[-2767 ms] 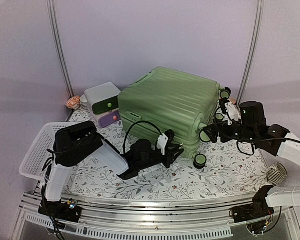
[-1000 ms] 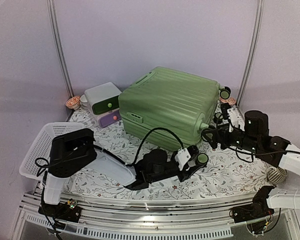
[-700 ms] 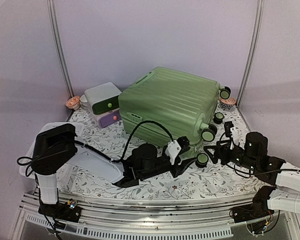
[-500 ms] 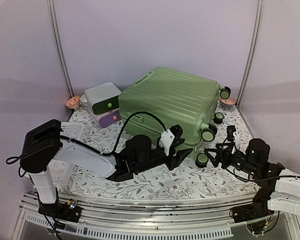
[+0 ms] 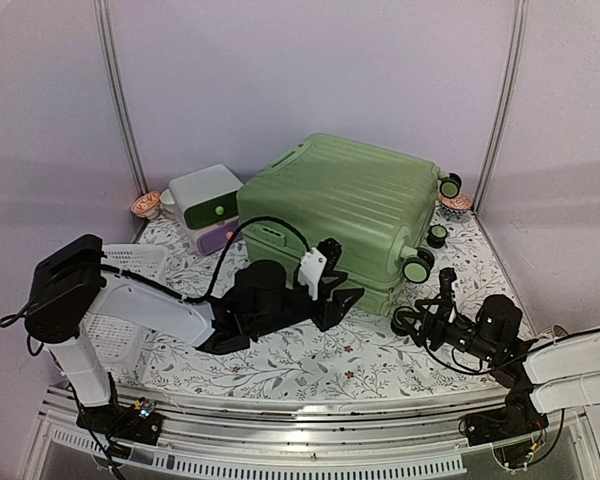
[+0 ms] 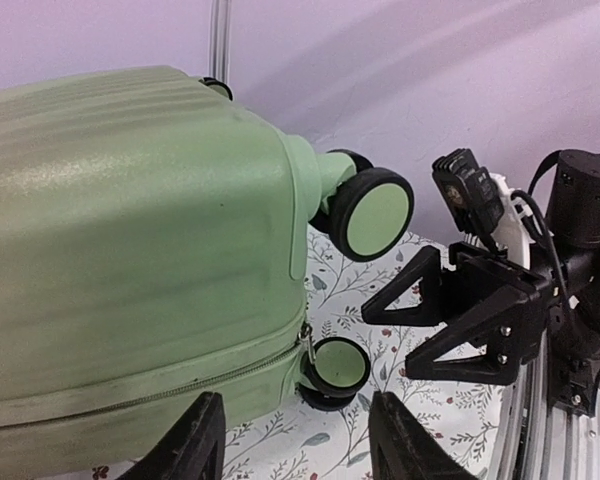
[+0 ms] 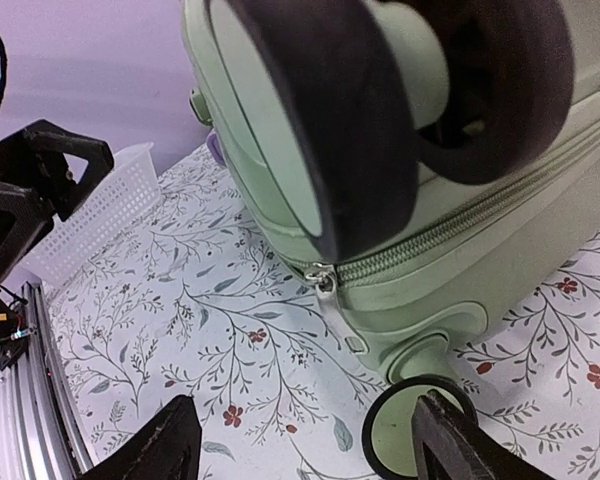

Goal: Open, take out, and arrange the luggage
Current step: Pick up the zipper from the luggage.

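The luggage (image 5: pixel 340 205), a light-green ribbed suitcase, lies flat and zipped shut at the back middle of the table. My left gripper (image 5: pixel 342 293) hovers open at its front edge, and nothing lies between its fingers (image 6: pixel 196 440). Ahead of it, the zipper pull (image 6: pixel 307 345) hangs at the corner beside the lower wheel (image 6: pixel 340 365). My right gripper (image 5: pixel 412 322) sits low at the front right corner, open and empty. From that wrist, the zipper pull (image 7: pixel 335 298) hangs under the big upper wheel (image 7: pixel 380 100), and the lower wheel (image 7: pixel 410 432) is near the right fingertip.
A white-and-green drawer box (image 5: pixel 208 200) stands left of the suitcase, with a small cup (image 5: pixel 147 205) beside it. A white perforated basket (image 5: pixel 120 285) sits at the left edge, partly under the left arm. Another small cup (image 5: pixel 458 203) is at the back right. The two grippers face each other closely.
My right arm has dropped and pulled toward the near edge, so its gripper is now low by the corner wheel. My left gripper has risen along the suitcase front.
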`<control>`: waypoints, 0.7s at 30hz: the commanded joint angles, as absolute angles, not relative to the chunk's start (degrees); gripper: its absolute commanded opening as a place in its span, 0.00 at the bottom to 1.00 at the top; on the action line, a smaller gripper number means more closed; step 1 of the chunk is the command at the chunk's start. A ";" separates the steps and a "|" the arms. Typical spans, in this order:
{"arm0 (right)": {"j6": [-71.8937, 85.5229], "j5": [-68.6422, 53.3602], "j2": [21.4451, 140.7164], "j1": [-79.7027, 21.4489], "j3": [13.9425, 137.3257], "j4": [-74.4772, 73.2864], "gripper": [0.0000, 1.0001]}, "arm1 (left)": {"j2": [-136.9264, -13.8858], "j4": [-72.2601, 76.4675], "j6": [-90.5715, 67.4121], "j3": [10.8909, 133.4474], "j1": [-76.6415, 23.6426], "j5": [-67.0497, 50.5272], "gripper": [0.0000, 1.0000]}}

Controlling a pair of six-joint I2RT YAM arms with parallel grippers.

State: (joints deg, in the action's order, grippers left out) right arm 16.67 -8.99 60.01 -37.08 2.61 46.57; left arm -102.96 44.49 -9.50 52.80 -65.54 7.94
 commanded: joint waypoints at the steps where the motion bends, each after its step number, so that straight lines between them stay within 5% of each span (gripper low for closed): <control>1: 15.00 -9.68 68.87 -37.27 2.00 64.80 0.71 | -100.84 44.03 -10.80 51.35 -64.22 7.62 0.52; 21: 14.52 -8.13 98.84 -36.04 3.29 96.60 0.59 | -97.18 44.08 -11.34 46.47 -62.89 9.41 0.52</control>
State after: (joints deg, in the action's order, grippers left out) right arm 15.18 -8.64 95.55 -36.29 2.59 88.01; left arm -98.04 44.16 -10.98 47.07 -63.96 8.73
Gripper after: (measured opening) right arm 0.607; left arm 0.516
